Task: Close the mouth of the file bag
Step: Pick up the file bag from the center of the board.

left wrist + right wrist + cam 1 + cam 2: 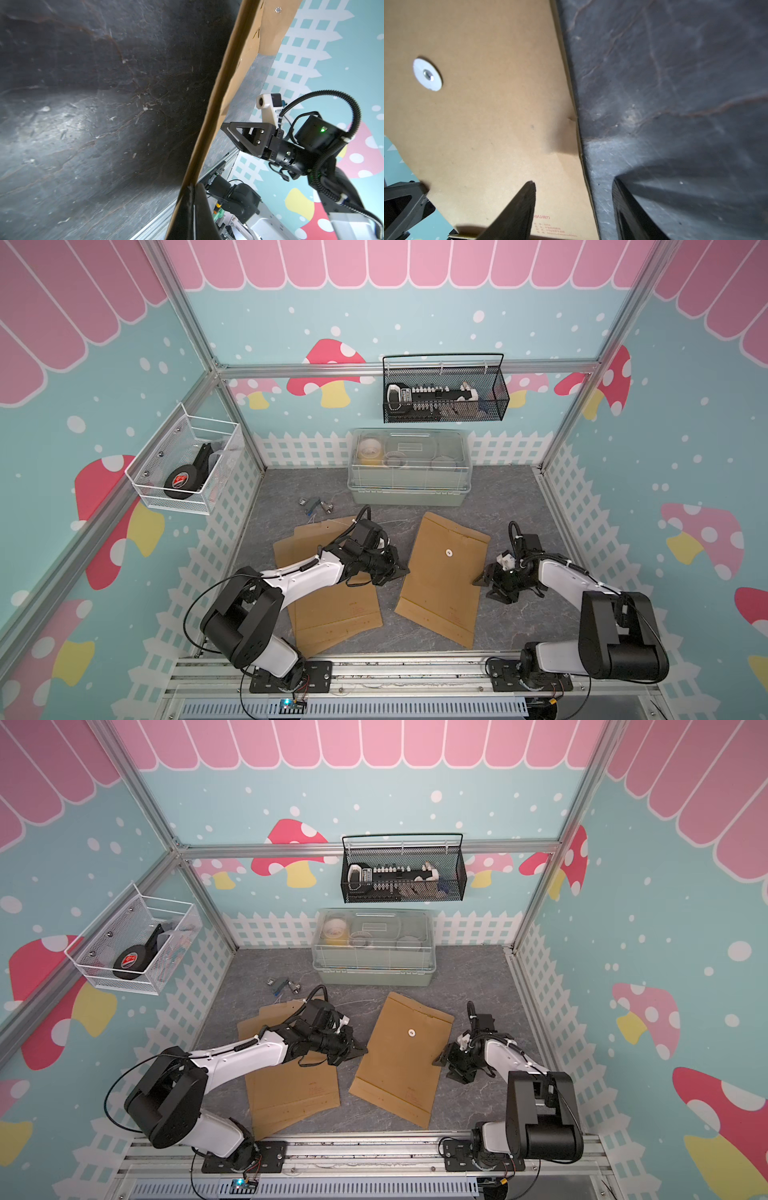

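The file bag lies slanted mid-table with its white clasp disc facing up and what I take for the mouth end toward the clear bin. I judge we're at the steadying step, and next the flap needs pressing down toward that disc. My left gripper is pinched tight on the bag's left edge, arm stretched low over the spare envelopes, while the right gripper stands part-open astride the right edge, holding nothing.
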`<move>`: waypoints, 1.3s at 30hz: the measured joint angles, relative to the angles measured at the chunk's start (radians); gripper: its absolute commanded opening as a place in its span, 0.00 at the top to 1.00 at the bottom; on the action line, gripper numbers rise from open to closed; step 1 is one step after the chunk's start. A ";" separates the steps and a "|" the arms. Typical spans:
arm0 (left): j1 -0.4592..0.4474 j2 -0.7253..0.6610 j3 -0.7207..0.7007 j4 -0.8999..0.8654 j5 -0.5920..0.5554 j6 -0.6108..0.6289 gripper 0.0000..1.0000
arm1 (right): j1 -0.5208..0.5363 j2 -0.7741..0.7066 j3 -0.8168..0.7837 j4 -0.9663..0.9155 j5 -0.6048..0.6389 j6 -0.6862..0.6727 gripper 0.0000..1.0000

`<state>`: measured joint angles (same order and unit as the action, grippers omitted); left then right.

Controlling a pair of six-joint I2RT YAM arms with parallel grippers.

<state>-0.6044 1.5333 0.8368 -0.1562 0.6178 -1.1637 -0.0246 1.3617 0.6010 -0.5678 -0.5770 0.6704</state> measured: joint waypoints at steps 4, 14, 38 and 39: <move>-0.003 0.000 0.004 0.025 0.007 -0.051 1.00 | 0.000 -0.046 -0.053 0.048 -0.044 0.016 0.39; -0.042 0.002 0.053 0.139 0.041 -0.098 0.77 | 0.000 0.013 -0.049 0.147 -0.078 0.037 0.46; -0.021 0.085 0.154 -0.152 0.051 0.172 1.00 | 0.003 0.063 -0.018 0.196 -0.081 0.018 0.46; -0.018 0.082 0.154 -0.158 0.052 0.169 1.00 | 0.005 0.058 -0.018 0.195 -0.077 0.017 0.44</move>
<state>-0.6228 1.6157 0.9909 -0.3145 0.6697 -0.9947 -0.0200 1.4197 0.5831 -0.3729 -0.6544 0.6872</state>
